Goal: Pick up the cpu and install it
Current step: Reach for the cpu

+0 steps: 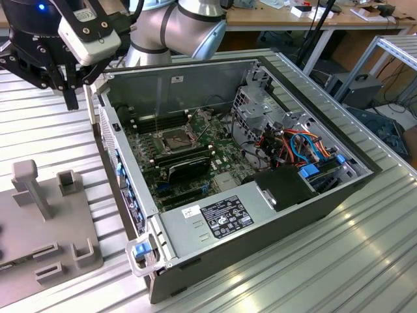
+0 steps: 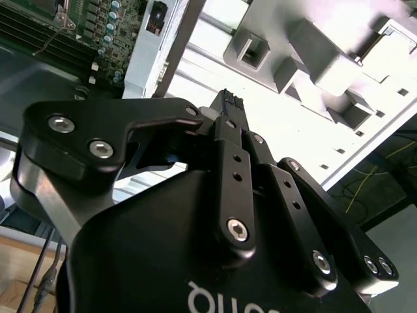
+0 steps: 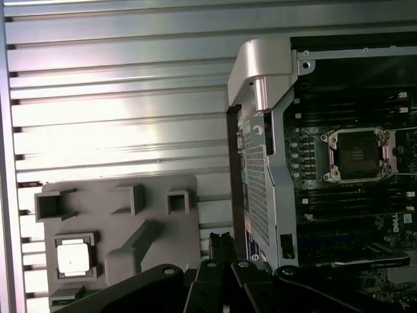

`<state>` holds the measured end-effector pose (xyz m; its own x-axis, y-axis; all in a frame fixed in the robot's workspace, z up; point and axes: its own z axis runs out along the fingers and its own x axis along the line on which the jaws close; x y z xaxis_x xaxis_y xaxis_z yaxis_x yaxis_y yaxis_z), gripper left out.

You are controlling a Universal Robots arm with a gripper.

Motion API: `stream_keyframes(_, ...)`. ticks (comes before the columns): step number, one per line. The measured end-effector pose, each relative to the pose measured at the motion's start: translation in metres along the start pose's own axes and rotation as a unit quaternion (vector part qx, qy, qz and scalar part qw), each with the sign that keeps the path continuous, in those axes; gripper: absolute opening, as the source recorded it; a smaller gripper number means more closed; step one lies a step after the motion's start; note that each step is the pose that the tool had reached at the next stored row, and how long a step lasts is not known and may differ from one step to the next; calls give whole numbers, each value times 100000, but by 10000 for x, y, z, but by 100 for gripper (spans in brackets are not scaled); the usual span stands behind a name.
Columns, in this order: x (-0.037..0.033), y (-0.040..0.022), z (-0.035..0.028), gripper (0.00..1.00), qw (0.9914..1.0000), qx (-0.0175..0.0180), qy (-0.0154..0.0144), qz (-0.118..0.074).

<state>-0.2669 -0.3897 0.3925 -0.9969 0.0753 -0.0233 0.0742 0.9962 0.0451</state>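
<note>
The cpu (image 3: 71, 256), a small square chip with a silver-grey top, lies flat in a pocket of the grey fixture plate (image 3: 159, 215) on the ribbed table. My gripper (image 3: 221, 237) is shut with nothing in it, hanging above the table between the fixture and the open computer case. In the exterior view the gripper (image 1: 69, 103) hovers high beside the case's far corner, at the exterior view's left. The fingertips (image 2: 228, 99) press together in the second wrist view. The square socket (image 3: 357, 153) with a metal frame and dark centre sits on the motherboard, uncovered (image 1: 174, 138).
The open case (image 1: 130, 195) has tall side walls. Inside it are a grey power-supply box (image 1: 218, 218), a metal drive cage (image 1: 257, 107) and orange and blue cables (image 1: 306, 147). The fixture plate (image 1: 65, 225) carries upright posts (image 1: 29, 186). A ribbed metal table (image 1: 313, 274) surrounds everything.
</note>
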Motion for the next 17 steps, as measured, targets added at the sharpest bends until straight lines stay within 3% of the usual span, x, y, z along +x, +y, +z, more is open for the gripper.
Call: stream_keyframes(17, 61, -5, -2, 11, 100000, -1, 2, -3)
